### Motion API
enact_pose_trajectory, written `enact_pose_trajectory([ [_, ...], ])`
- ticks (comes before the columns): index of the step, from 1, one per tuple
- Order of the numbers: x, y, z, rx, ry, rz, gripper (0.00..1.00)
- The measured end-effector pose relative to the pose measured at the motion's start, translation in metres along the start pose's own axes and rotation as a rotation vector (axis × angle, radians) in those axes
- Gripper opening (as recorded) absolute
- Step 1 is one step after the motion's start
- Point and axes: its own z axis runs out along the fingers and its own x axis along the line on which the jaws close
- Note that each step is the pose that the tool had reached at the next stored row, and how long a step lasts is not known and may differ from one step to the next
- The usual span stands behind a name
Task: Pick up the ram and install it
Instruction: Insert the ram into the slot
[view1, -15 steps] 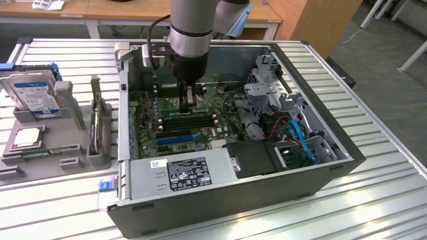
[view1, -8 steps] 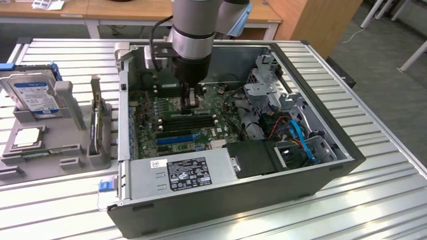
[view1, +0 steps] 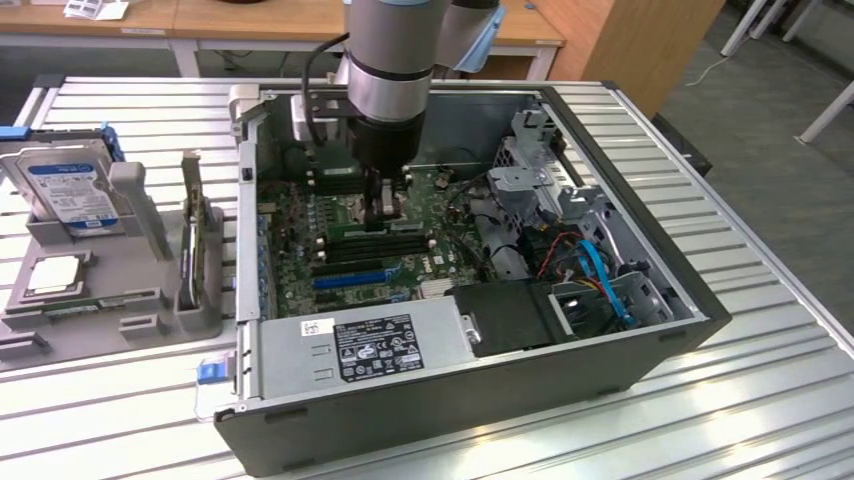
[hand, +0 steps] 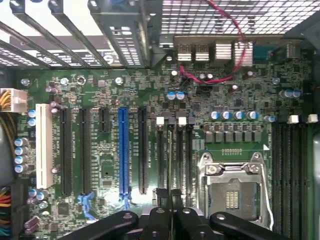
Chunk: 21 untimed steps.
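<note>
The table (view1: 747, 400) is ribbed bare metal, the case (view1: 441, 420) matt dark painted metal.

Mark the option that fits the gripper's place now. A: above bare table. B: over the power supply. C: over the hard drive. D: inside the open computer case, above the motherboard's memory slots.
D: the gripper, shut on the ram held edge-on, hangs inside the computer case just above the memory slots of the motherboard, apart from the hard drive and the power supply.
</note>
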Motion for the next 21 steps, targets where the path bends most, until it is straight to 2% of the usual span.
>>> enact_pose_trajectory([
  [9,0.0032,-0.0001,0.0001,0.0000,0.0013,0.000,0.12],
  [13,0.0047,-0.0002,0.0002,0.0001,0.0055,0.000,0.12],
  [15,0.0047,-0.0002,0.0002,0.0002,0.0058,0.000,0.12],
  [21,0.0048,-0.0003,0.0087,0.0023,0.0056,0.000,0.12],
])
